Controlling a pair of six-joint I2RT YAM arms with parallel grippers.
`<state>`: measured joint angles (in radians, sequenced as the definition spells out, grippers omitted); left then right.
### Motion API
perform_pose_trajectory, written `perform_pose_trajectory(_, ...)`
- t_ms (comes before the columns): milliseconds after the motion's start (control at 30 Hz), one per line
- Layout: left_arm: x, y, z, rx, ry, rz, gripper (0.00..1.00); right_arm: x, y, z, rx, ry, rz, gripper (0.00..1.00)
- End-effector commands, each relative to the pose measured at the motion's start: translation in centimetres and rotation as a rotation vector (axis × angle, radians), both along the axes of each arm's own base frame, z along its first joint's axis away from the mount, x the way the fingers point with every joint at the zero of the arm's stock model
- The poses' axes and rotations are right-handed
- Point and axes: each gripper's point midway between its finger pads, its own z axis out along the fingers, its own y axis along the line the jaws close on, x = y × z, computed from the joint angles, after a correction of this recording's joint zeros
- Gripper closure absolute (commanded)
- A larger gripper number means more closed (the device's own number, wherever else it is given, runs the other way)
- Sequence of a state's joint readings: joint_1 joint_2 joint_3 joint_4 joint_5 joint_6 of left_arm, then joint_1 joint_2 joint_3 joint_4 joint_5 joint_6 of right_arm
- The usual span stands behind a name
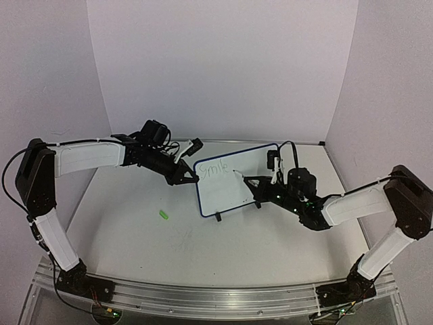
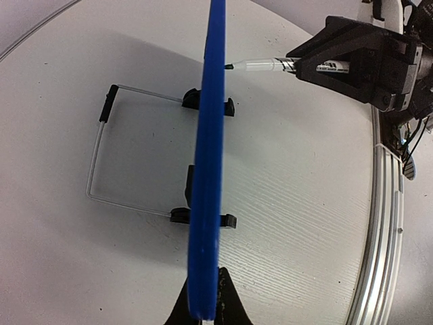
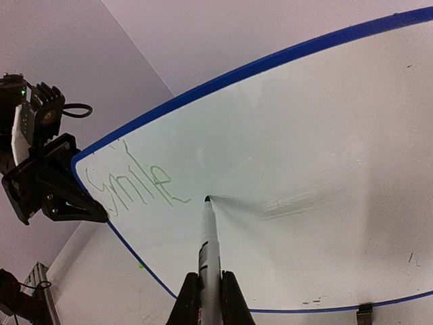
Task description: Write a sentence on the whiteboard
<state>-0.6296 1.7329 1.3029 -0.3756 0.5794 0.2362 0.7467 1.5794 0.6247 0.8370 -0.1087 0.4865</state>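
Observation:
The whiteboard (image 1: 233, 183) stands upright mid-table on its black feet (image 2: 210, 103), blue frame (image 2: 208, 169) edge-on in the left wrist view. My left gripper (image 1: 186, 177) is shut on the board's left edge (image 3: 81, 177), its fingers (image 2: 230, 298) pinching the frame. My right gripper (image 3: 210, 277) is shut on a white marker (image 3: 208, 247). The marker's dark tip (image 3: 206, 199) touches the board just right of the green word "Smile" (image 3: 135, 179), the only part of the sentence showing. From the top view the marker tip (image 1: 237, 174) sits near the board's upper middle.
A small green cap (image 1: 163, 214) lies on the table left of the board. A thin wire stand (image 2: 101, 156) props the board from behind. An aluminium rail (image 1: 203, 294) runs along the near edge. Walls close in on three sides.

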Motion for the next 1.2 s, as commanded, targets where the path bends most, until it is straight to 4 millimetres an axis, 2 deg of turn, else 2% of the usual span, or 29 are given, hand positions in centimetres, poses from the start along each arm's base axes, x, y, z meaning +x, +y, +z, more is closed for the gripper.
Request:
perform_pose_trajectory(0, -0.3, 0.7, -1.4, 0.079, 0.003, 0.005, 1.00, 1.2, 0.1, 1.0, 0.007, -0.035, -0.032, 1.00)
perform_pose_trajectory(633, -0.2, 0.7, -1.6, 0.085, 0.004, 0.008, 1.00, 0.4, -0.4, -1.0, -0.005, 0.022, -0.028, 1.00)
perform_pose_trajectory(967, -0.1, 0.7, -1.4, 0.084, -0.002, 0.014, 1.00, -1.1, -0.9, 2.4, 0.057, -0.032, 0.011, 1.00)
perform_pose_trajectory(1167, -0.1, 0.7, -1.3, 0.083, -0.003, 0.014, 1.00, -0.4, -1.6, 3.5, 0.041, -0.061, -0.037, 1.00)
